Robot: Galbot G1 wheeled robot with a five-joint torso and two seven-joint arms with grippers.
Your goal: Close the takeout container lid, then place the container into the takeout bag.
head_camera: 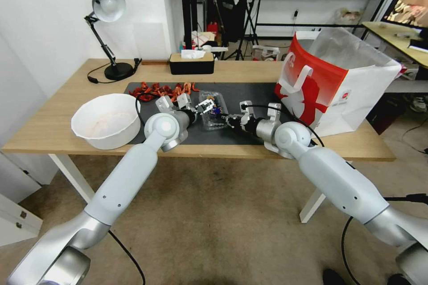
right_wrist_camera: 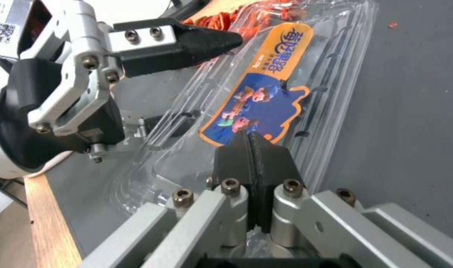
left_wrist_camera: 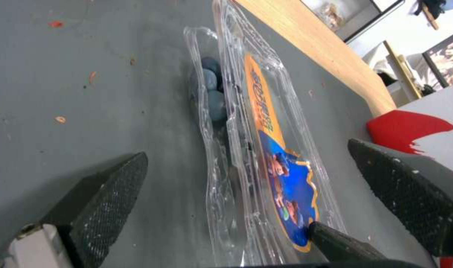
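Observation:
The takeout container (head_camera: 213,115) lies on the black mat (head_camera: 254,93), a clear clamshell with dark blueberries (left_wrist_camera: 211,85) inside. Its lid (left_wrist_camera: 266,123), with an orange-and-blue label, lies down over the base. My left gripper (head_camera: 204,107) is open, one finger on each side of the container (left_wrist_camera: 221,208). My right gripper (right_wrist_camera: 249,136) is shut, and its tip presses on the lid's label (right_wrist_camera: 256,100). That tip also shows in the left wrist view (left_wrist_camera: 335,245). The takeout bag (head_camera: 330,80) stands open, upright, at the mat's right end.
A large white bowl (head_camera: 107,120) sits left of the mat near the table's front edge. Orange-red scraps (head_camera: 160,90) lie at the mat's back left. A black tissue box (head_camera: 191,63) and a desk lamp (head_camera: 109,31) stand at the back.

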